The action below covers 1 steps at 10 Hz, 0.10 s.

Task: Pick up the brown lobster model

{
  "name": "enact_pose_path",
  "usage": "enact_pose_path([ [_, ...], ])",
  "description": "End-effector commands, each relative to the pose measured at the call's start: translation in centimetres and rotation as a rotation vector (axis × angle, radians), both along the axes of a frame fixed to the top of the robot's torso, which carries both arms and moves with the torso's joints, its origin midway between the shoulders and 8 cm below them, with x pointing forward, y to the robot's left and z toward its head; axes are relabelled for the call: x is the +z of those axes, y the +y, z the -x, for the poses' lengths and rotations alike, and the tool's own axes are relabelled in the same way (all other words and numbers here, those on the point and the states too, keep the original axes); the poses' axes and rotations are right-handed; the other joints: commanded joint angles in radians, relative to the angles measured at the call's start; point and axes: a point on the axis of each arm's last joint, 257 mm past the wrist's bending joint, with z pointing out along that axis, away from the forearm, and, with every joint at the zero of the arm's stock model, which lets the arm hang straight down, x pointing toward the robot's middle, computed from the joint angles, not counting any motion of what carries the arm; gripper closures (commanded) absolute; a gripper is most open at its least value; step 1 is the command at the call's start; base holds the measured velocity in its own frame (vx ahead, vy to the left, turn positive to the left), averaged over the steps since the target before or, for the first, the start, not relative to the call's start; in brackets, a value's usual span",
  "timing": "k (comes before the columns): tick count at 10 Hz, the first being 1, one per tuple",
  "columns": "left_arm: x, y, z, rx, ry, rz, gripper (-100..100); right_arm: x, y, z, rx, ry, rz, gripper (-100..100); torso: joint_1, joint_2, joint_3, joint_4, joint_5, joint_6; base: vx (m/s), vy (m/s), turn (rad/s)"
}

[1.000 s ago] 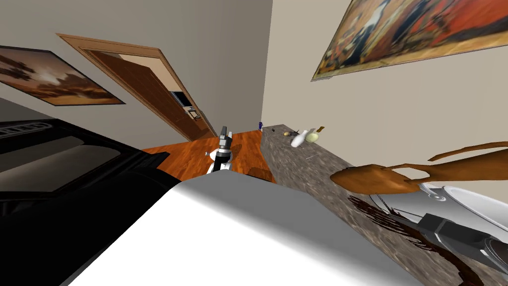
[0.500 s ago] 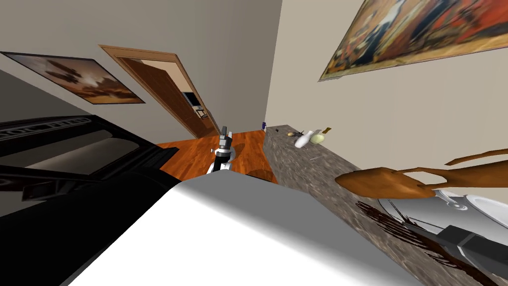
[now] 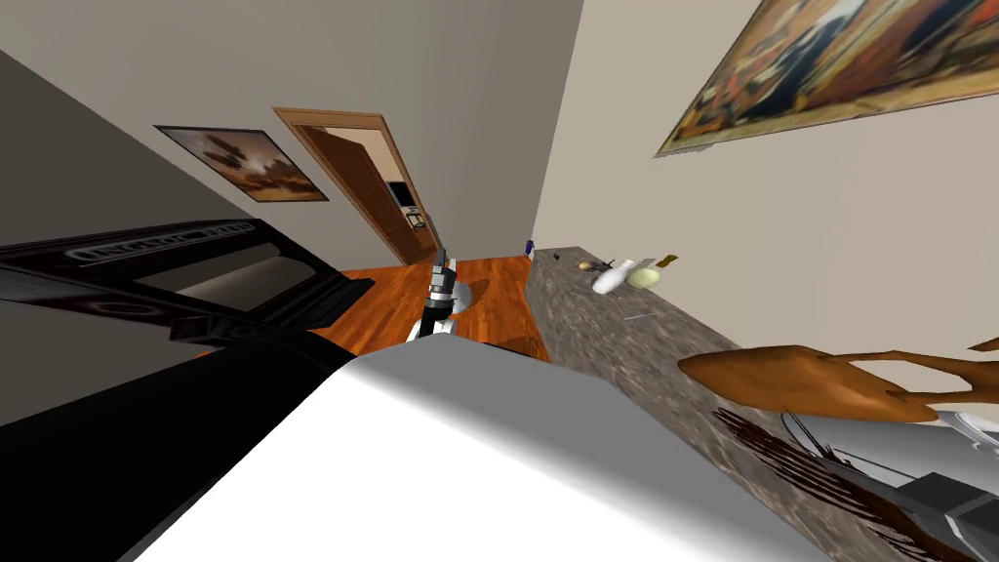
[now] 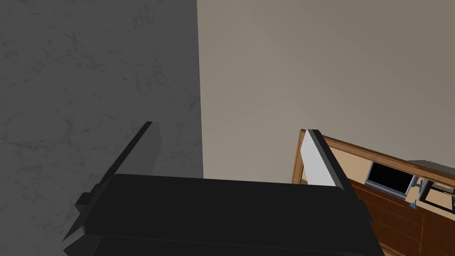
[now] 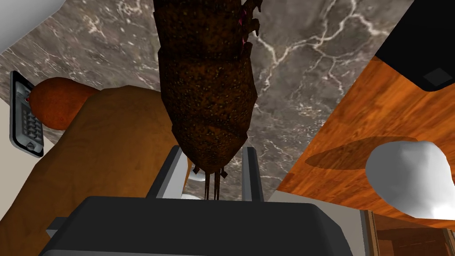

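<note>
The brown lobster model (image 5: 206, 89) hangs with its dark, speckled body between the fingers of my right gripper (image 5: 211, 173), which is shut on its narrow end. A separate big orange-brown object (image 5: 102, 146) lies beside the fingers. In the head view that object and the lobster's dark legs (image 3: 780, 449) reach out over the marble counter (image 3: 624, 341) at the far right, with the gripper's dark body (image 3: 951, 507) below them. My left gripper (image 3: 441, 265) is held out ahead of my chest over the wood floor, open and empty (image 4: 231, 151).
A silver vessel (image 3: 878, 454) sits on the counter under the lobster, and a handset with keys (image 5: 24, 115) lies close by. Farther along stand a white bottle (image 3: 613, 279) and a pale green object (image 3: 643, 278). Black furniture (image 3: 146, 293) is on my left, an open door (image 3: 366, 195) ahead.
My head view has swung, so the door and the picture slid rightward in it. The lobster and right gripper now sit lower and farther right, the grip unchanged.
</note>
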Motion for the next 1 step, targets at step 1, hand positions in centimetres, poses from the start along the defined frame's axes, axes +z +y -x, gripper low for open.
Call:
enact_pose_path([
  [1, 0.00, 0.00, 0.00, 0.000, 0.000, 0.000, 0, 0.00, 0.00, 0.00, 0.000, 0.000, 0.000, 0, 0.000, 0.000, 0.000, 0.000, 0.000, 0.000, -0.006, 0.003, -0.004],
])
